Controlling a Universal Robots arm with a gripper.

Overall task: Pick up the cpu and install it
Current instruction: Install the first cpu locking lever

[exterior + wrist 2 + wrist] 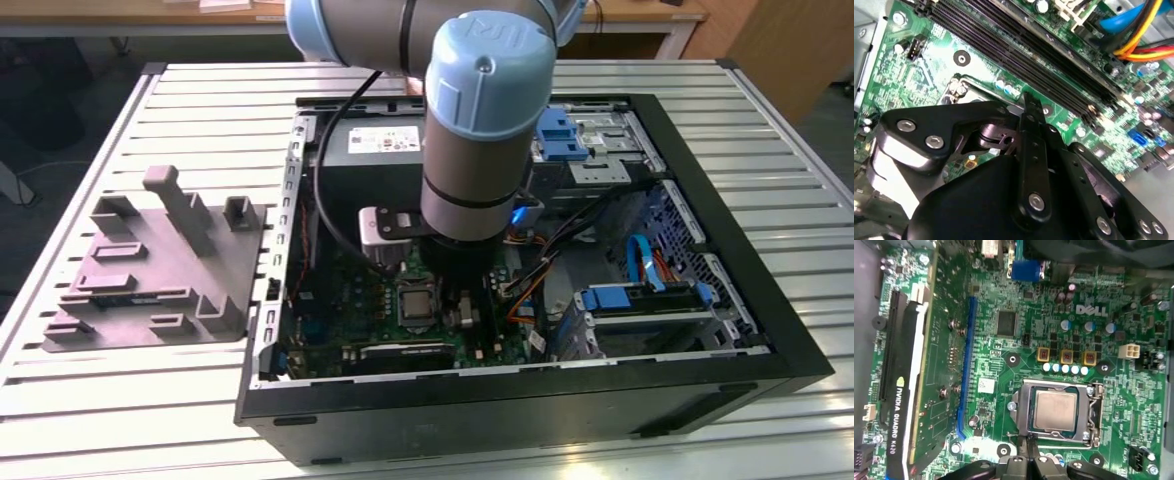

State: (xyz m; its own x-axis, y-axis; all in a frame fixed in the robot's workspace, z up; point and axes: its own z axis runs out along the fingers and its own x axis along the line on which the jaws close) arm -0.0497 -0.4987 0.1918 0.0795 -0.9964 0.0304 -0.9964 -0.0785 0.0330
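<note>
CPU (1055,410) sits flat in the socket (1056,413); tool (1029,460) just beside it, fingers together, holding nothing.
Likely light, stiff, slick metal top, fragile underside: hold by the edges only. Socket frame and latch crowd those edges; capacitors (1065,369) near, graphics card (901,375) well apart.

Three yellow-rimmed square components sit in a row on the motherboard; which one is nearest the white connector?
In the first wrist view, the end one, furthest from the blue slot; the white connector lies just beyond it.

Exterior view high over open computer case (534,400); both wrist views close above its motherboard (1004,365).
</note>
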